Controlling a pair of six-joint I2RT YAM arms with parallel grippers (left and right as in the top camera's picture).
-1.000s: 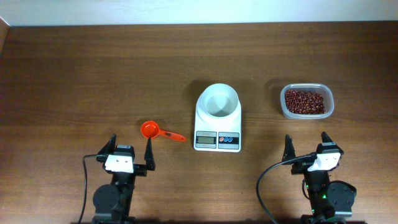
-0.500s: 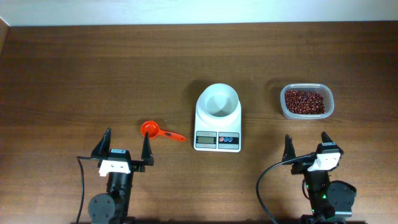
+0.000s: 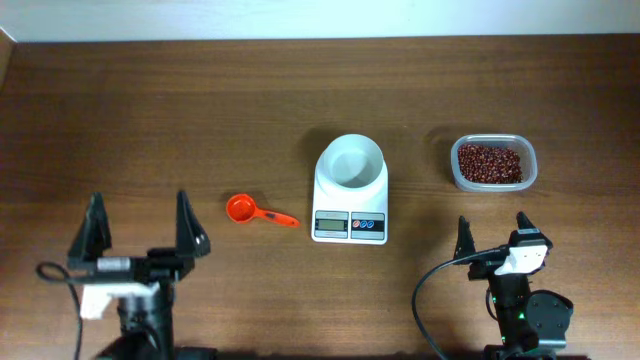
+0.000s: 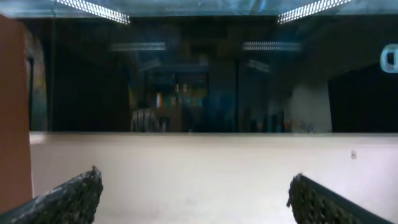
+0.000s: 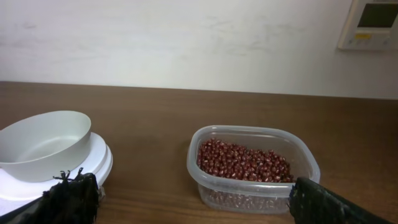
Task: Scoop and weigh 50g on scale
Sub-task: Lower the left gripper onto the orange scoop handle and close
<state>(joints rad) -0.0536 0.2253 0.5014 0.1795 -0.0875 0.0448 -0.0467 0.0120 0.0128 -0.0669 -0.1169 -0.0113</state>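
The white scale (image 3: 350,212) stands mid-table with its round white bowl (image 3: 350,162) on top; the bowl (image 5: 42,144) looks empty. An orange scoop (image 3: 257,211) lies on the wood just left of the scale. My left gripper (image 3: 140,226) hangs open and empty left of the scoop, raised above the table. Its wrist view shows only its own tips (image 4: 194,186), a pale wall and dark glass. My right gripper (image 3: 492,236) is open and empty near the front edge. It points at a clear tub of red-brown beans (image 5: 252,165).
The bean tub (image 3: 492,163) sits right of the scale, a hand's width away. Bare dark wood table (image 3: 150,110) stretches to the left and back. A white wall (image 5: 186,43) runs along the far edge.
My left arm has swung left and lifted toward the overhead camera, away from the scoop, jaws still open. The right arm, scale, scoop and tub have not moved.
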